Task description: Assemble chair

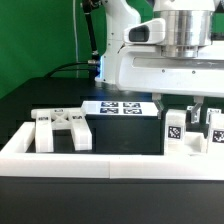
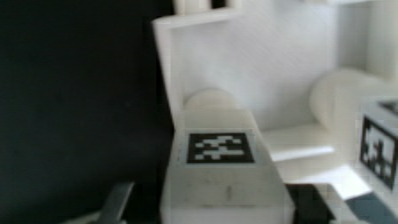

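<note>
The chair is in loose matte-white pieces. In the exterior view an X-braced panel (image 1: 61,128) lies at the left behind the border wall. Two tagged blocks stand at the right, one (image 1: 175,131) under my gripper (image 1: 181,116) and another (image 1: 215,130) beside it. In the wrist view the tagged block (image 2: 219,150) fills the space between my fingers (image 2: 125,200), which press on its two sides. My gripper (image 2: 217,203) is shut on this block. A larger white chair piece (image 2: 240,60) lies beyond it, and the second tagged block (image 2: 379,140) shows at the edge.
The marker board (image 1: 116,107) lies flat behind the panel. A long low white border wall (image 1: 100,160) runs along the front. The large white robot body (image 1: 150,55) looms over the exterior view's right. A green backdrop stands behind the black table.
</note>
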### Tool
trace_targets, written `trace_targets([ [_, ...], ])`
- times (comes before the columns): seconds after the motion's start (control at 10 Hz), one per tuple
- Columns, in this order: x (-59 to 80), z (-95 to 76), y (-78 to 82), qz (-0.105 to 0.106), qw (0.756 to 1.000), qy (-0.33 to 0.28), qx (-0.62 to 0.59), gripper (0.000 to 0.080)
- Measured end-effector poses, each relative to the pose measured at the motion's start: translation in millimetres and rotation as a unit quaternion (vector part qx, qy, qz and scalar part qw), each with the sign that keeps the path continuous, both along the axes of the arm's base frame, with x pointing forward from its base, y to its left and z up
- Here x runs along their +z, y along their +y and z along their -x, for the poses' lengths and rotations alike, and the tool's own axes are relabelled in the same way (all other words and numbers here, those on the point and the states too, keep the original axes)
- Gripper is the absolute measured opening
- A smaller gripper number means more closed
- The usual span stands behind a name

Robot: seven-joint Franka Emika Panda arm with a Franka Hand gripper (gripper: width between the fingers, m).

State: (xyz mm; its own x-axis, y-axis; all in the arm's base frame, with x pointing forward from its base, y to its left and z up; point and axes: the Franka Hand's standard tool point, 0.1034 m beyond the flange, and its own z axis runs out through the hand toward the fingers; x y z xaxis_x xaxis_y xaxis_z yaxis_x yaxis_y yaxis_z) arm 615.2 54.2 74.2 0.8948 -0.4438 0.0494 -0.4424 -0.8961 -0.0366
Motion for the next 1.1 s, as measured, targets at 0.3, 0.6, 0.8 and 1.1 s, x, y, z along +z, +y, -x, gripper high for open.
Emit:
trace_targets([
  [0.3, -0.2, -1.5, 1.8, -0.015, 0.989, 0.001, -0.147, 0.0291],
  [0.6, -0.3, -1.1, 5.6, -0.020, 0.984, 0.002, -0.176, 0.0459],
  [0.8, 3.2, -2.3, 6.2, -0.017, 0.992, -0.001, -0.126, 0.0603],
  [1.1, 6.1, -3.2, 7.6, -0.009, 1.000, -0.006, 0.010, 0.0647],
])
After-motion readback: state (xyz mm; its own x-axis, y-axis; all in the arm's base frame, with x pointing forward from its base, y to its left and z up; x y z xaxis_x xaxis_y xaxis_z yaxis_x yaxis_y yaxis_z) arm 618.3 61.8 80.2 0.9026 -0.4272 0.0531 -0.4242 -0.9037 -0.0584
